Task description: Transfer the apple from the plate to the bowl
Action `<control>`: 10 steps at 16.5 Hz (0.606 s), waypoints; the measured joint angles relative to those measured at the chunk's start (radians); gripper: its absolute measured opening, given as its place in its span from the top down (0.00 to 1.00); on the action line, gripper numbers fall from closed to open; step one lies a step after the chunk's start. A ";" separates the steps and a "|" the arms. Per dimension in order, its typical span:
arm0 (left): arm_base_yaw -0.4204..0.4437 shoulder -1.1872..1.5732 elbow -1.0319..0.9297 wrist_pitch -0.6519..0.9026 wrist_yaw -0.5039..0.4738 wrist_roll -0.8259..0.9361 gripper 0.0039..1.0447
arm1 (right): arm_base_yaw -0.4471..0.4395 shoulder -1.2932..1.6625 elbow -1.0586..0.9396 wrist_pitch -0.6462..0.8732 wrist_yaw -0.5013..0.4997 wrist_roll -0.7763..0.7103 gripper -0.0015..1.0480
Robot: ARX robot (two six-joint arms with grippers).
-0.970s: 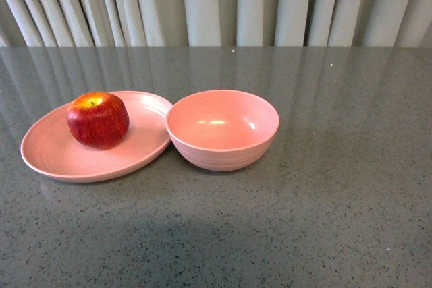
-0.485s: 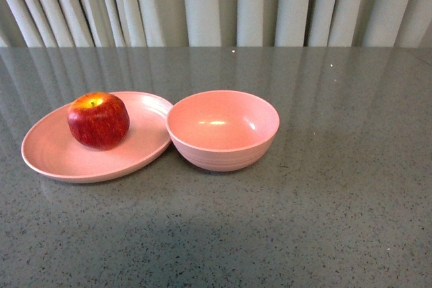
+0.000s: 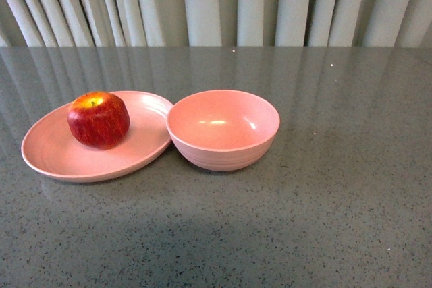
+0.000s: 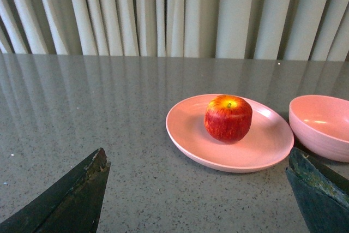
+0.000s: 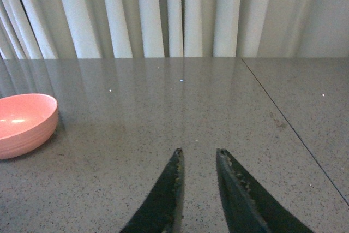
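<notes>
The red apple with its yellow-orange top sits on the wide pale-pink plate at the left of the front view. Touching the plate's right rim stands the deeper pink bowl, with nothing in it. Neither arm shows in the front view. In the left wrist view my left gripper is open, its dark fingers wide apart over the table, short of the plate and apple. My right gripper is slightly open and empty above bare table, with the bowl off to one side.
The grey speckled table runs back to pale pleated curtains. A thin seam crosses the tabletop in the right wrist view.
</notes>
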 joint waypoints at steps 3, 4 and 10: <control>0.000 0.000 0.000 0.000 0.000 0.000 0.06 | 0.000 0.000 0.000 0.000 0.000 0.000 0.49; 0.000 0.000 0.000 0.000 0.000 0.000 0.06 | 0.000 0.000 0.000 0.000 0.000 0.000 0.38; 0.000 0.000 0.000 0.000 0.000 0.000 0.06 | 0.000 0.000 0.000 0.000 0.000 0.000 0.06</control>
